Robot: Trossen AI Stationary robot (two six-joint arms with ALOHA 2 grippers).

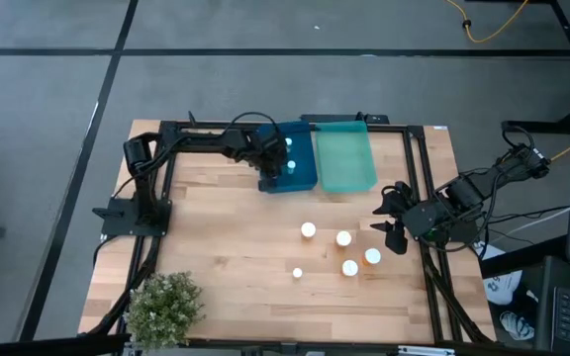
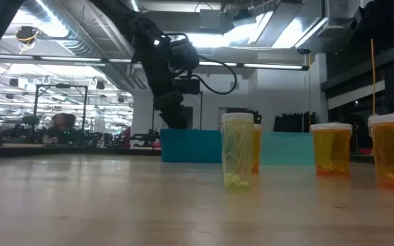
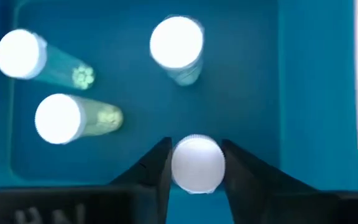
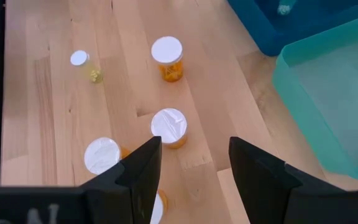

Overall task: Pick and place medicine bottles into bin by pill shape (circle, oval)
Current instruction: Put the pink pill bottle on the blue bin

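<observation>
My left gripper [image 1: 273, 161] hangs over the dark blue bin [image 1: 303, 148] and is letting go of a small white-capped bottle [image 3: 197, 163]. Three more small whitish bottles [image 3: 176, 43] [image 3: 21, 54] [image 3: 59, 118] stand on the bin's floor [image 3: 241, 74]. On the wood stand four amber bottles [image 1: 308, 229] [image 1: 343, 238] [image 1: 372, 256] [image 1: 349, 267] and one tiny whitish bottle [image 1: 298, 272]. My right gripper [image 1: 386, 219] is open and empty, right of them; in its wrist view [image 4: 194, 168] the amber bottles [image 4: 168, 127] lie ahead of it. My left gripper is releasing the small bottle, its white cap [image 3: 178, 167] still between its two fingers [image 3: 157, 171], which point down from above. The cap hides the bottle's body. I cannot tell whether its base rests on the bin floor.
An empty teal bin [image 1: 346, 158] stands against the blue bin's right side at the table's far edge. A green potted plant [image 1: 164, 308] stands at the near left corner. Black frame rails [image 1: 166, 198] run along the table's sides.
</observation>
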